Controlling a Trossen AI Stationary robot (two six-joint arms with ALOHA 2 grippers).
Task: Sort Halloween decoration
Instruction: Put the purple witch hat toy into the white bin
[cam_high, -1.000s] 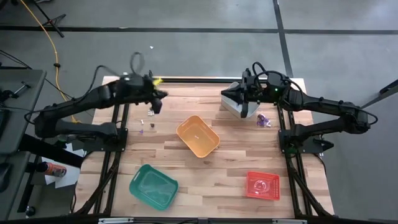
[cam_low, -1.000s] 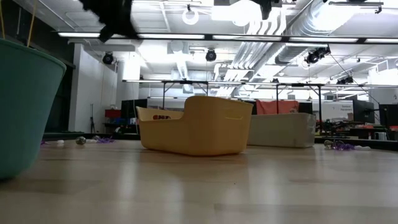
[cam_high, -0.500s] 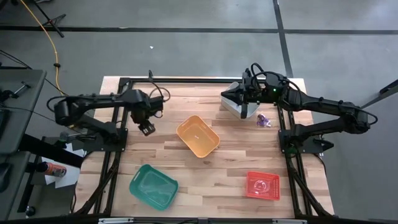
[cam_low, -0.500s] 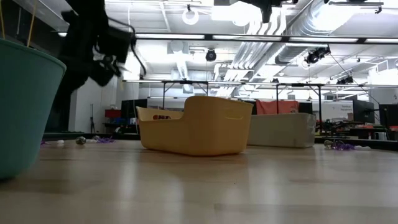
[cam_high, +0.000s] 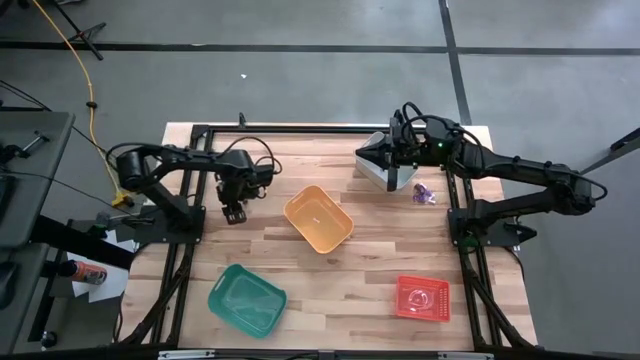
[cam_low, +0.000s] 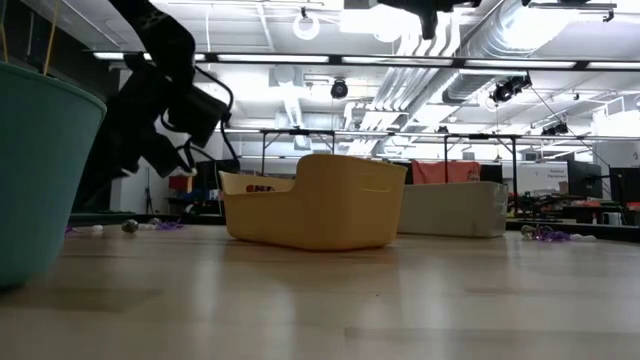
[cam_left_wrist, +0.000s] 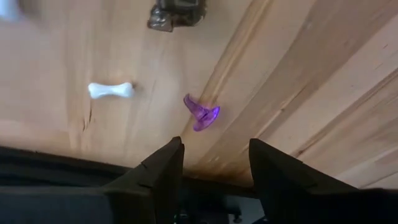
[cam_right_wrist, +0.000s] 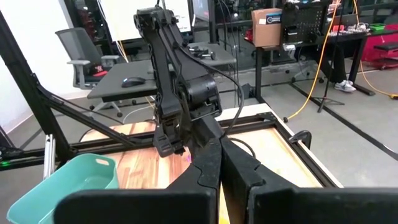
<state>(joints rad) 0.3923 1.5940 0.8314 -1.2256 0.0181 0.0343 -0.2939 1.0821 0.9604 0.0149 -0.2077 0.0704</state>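
Purple trinket (cam_left_wrist: 201, 113) lies on table (cam_high: 330, 270) near far-left corner, just ahead of left gripper (cam_left_wrist: 214, 163), in line with gap between spread fingers. White bone (cam_left_wrist: 110, 90) off to side. Left arm nearer; right gripper (cam_right_wrist: 219, 163) shut, near far-right corner.

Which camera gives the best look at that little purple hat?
The left wrist view: the purple hat lies on the wood just ahead of the open left tool, beside a white bone. From above, that tool covers the spot. The low view shows only tiny specks there; the right wrist view shows nothing clear.
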